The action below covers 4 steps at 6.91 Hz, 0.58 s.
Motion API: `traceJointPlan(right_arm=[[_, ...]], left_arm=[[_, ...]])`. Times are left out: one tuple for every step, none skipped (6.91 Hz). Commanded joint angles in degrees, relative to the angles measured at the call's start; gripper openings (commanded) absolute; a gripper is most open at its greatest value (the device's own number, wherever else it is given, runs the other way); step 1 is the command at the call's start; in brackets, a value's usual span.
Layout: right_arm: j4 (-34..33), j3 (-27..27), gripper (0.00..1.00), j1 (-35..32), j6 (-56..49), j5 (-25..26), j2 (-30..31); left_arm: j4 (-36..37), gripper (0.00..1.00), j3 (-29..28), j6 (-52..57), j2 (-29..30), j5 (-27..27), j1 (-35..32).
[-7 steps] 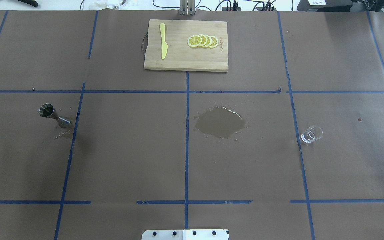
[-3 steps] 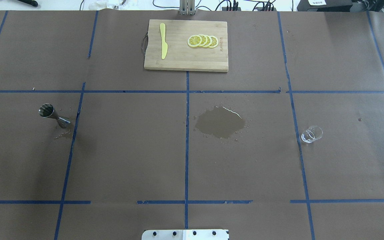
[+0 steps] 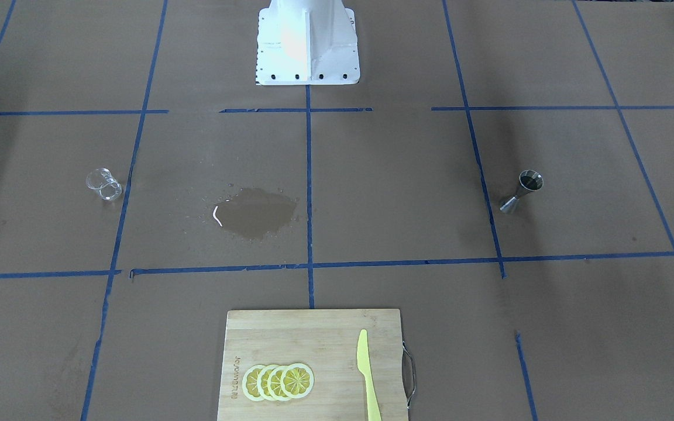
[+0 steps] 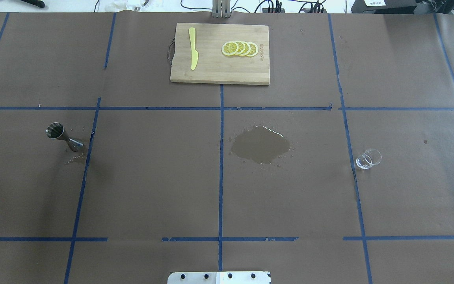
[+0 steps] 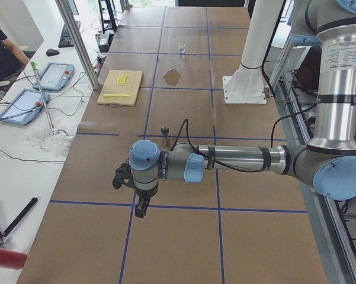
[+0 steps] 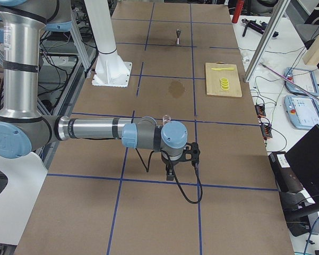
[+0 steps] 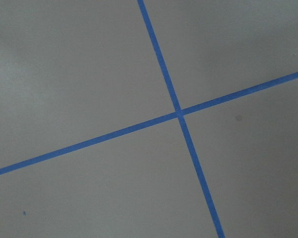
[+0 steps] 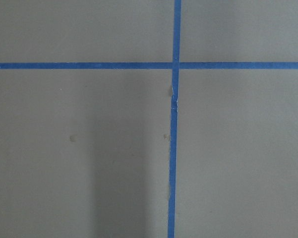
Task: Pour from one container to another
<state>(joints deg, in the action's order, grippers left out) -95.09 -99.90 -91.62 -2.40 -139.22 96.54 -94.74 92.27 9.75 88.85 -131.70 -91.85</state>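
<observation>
A steel jigger (image 4: 64, 138) stands upright on the brown table's left side, with a few drops around its foot; the front-facing view shows the jigger (image 3: 523, 190) at its right. A small clear glass (image 4: 368, 159) stands on the right side, seen too as the glass (image 3: 103, 185) from the front. A wet puddle (image 4: 260, 145) lies between them. My left gripper (image 5: 141, 207) hangs over bare table, well short of the jigger (image 5: 164, 135). My right gripper (image 6: 170, 172) hangs over bare table, well short of the glass (image 6: 166, 118). Both show only in side views, so I cannot tell their state.
A wooden cutting board (image 4: 219, 75) at the far middle holds a yellow plastic knife (image 4: 192, 49) and lemon slices (image 4: 239, 48). Blue tape lines (image 4: 221, 177) grid the table. The white robot base (image 3: 306, 41) sits at the near edge. Both wrist views show only tape crossings.
</observation>
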Motion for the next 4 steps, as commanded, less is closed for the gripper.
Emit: traceJointPlan(right_arm=[[0.16, -0.03, 1.00, -0.05, 1.86, 0.44, -0.65], [1.82, 0.14, 1.00, -0.14, 1.96, 0.44, -0.74], [4.71, 0.41, 1.00, -0.14, 4.39, 0.53, -0.48], [7.61, 0.76, 1.00, -0.14, 9.64, 0.53, -0.48]], left_arm=[[-0.27, 1.00, 0.28, -1.58, 0.10, -0.14, -0.08], [-0.36, 1.00, 0.19, -2.01, 0.27, -0.14, 0.00], [-0.97, 1.00, 0.11, -3.06, 0.36, -0.14, -0.08], [-2.10, 1.00, -0.07, -3.07, 0.36, -0.23, -0.08]])
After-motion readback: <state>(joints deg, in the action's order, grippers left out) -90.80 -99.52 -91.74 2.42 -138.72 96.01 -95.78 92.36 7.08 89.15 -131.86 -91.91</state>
